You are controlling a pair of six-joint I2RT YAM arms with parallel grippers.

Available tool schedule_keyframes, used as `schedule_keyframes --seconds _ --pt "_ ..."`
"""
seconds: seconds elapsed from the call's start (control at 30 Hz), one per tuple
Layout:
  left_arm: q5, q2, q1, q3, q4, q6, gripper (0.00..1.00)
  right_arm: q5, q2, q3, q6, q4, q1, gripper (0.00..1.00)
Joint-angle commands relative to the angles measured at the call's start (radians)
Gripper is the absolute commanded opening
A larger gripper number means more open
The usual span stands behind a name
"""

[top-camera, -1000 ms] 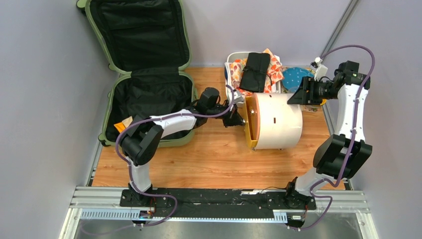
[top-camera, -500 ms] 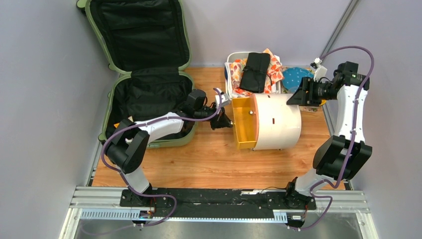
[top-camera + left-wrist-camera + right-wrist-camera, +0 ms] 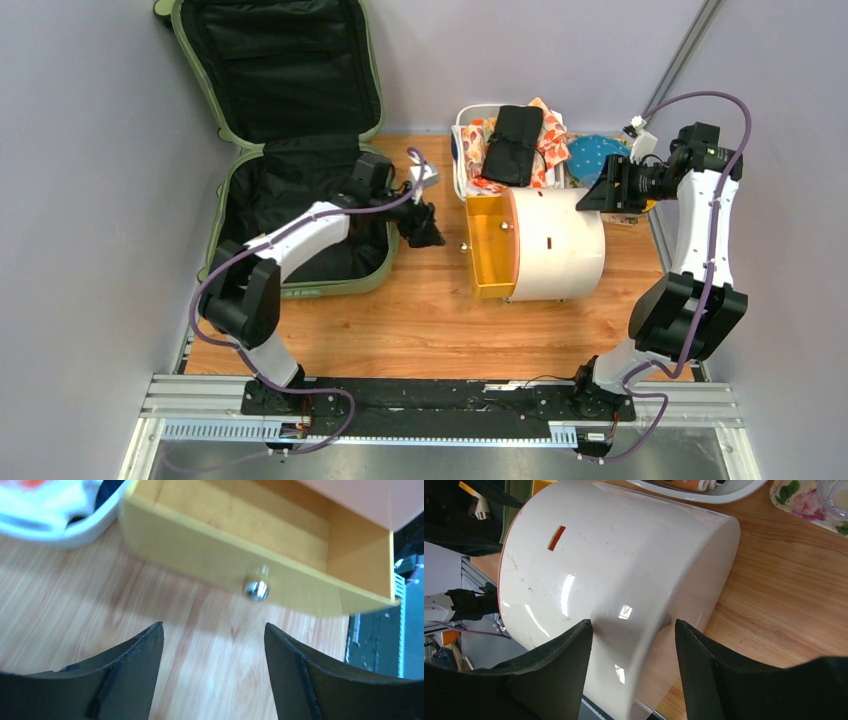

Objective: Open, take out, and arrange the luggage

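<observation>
Left tool wide open, empty, facing drawer knob | right tool spread over cream cylinder, hold unclear | luggage lies open, table's far left | advice: reach luggage without nudging orange drawer.

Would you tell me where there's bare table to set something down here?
The widest bare wood is the near strip, bordered by the luggage, the cream cylinder and the arm bases. The gap between luggage and open orange drawer is taken by the left gripper. The far right, around the white tub, is crowded.
</observation>
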Motion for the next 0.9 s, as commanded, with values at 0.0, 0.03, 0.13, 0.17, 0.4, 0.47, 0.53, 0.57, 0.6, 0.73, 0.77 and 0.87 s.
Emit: schedule_keyframes --seconds 0.0,0.03,0.13,0.17,0.4,0.47,0.53,0.57,0.6,0.73,0.77,0.87 --pt "0.092 -0.169 0.143 -0.024 -0.286 0.116 0.81 0.087 0.011 0.037 -0.024 -0.172 0.004 0.63" --pt "0.095 -0.192 0.211 -0.025 -0.317 0.128 0.81 0.087 0.011 0.046 -0.024 -0.175 0.004 0.63" --pt "0.048 -0.248 0.383 0.022 -0.484 0.211 0.82 0.093 0.014 0.061 -0.026 -0.184 0.004 0.63" --pt "0.018 -0.252 0.428 0.036 -0.567 0.222 0.82 0.098 0.013 0.066 -0.027 -0.187 0.004 0.63" --pt "-0.360 -0.356 0.776 -0.088 -0.604 -0.075 0.76 0.109 0.007 0.064 -0.023 -0.187 0.004 0.63" --pt "-0.578 -0.398 0.783 -0.162 -0.580 -0.156 0.73 0.115 0.002 0.063 -0.026 -0.187 0.004 0.63" --pt "-0.675 -0.406 0.783 -0.215 -0.577 -0.212 0.73 0.115 -0.001 0.055 -0.027 -0.186 0.004 0.63" --pt "-0.707 -0.403 0.783 -0.232 -0.563 -0.227 0.74 0.110 -0.002 0.054 -0.026 -0.186 0.004 0.63" --pt "-0.738 -0.397 0.783 -0.248 -0.557 -0.258 0.74 0.110 -0.001 0.052 -0.026 -0.187 0.004 0.63" --pt "-0.925 -0.309 0.784 -0.260 -0.550 -0.304 0.75 0.122 -0.001 0.060 -0.026 -0.189 0.004 0.63" --pt "-0.943 -0.295 0.786 -0.254 -0.558 -0.324 0.75 0.125 -0.004 0.060 -0.029 -0.189 0.004 0.63" --pt "-0.967 -0.252 0.789 -0.240 -0.561 -0.347 0.77 0.135 -0.010 0.057 -0.033 -0.190 0.004 0.63"
